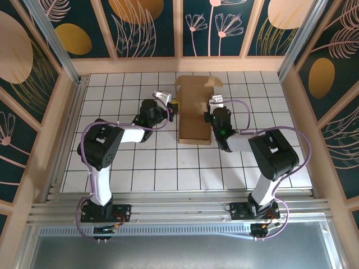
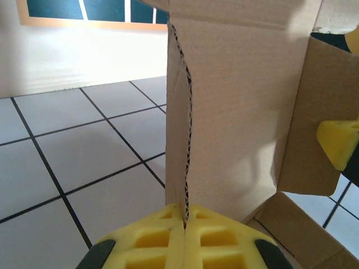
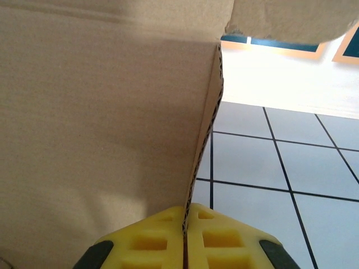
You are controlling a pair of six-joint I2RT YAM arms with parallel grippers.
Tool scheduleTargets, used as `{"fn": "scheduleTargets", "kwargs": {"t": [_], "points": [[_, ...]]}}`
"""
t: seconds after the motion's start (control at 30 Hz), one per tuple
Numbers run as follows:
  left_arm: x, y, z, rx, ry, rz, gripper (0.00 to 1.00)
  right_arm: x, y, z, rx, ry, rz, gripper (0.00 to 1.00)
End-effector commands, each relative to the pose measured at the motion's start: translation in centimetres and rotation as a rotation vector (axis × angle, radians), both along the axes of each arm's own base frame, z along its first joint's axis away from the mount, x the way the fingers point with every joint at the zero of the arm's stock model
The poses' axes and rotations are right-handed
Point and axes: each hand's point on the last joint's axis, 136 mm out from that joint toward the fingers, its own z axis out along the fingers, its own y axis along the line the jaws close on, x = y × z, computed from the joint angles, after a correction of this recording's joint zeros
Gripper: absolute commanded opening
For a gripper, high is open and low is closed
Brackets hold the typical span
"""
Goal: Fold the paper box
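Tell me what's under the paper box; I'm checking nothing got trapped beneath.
The paper box rests on the white tiled table; bare tiles show all around it. Anything beneath its base panel is covered by the cardboard.

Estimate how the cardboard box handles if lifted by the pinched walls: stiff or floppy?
Probably light: the paper box is thin corrugated sheet. Likely floppy at creases; its flaps stand loose. Edges pinched by left hand and right hand look wavy, so could crush.
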Motion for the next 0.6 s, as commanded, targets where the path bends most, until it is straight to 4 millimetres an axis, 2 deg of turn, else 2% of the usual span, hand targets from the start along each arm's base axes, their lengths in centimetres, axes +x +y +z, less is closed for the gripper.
{"fn": "scheduleTargets", "kwargs": {"t": [0.0, 0.17, 0.27, 0.57], "points": [[-3.4, -2.5, 2.5, -0.064, -0.072, -0.121, 0.0, -2.9, 1.8, -1.9, 0.014, 0.031, 0.067, 0.11], [-5.1, -2.0, 3.5, -0.071, -0.136, -0.135, 0.0, -4.8, 1.8, -1.3, 0.029, -0.016, 0.072, 0.2], [-5.8, -1.8, 3.8, -0.057, -0.175, -0.149, 0.0, -6.0, 1.6, -0.8, 0.058, -0.038, 0.084, 0.22], [-8.0, -1.0, 1.8, -0.037, -0.175, -0.152, 0.0, -7.4, 0.8, -1.7, 0.047, -0.02, 0.094, 0.15]]}}
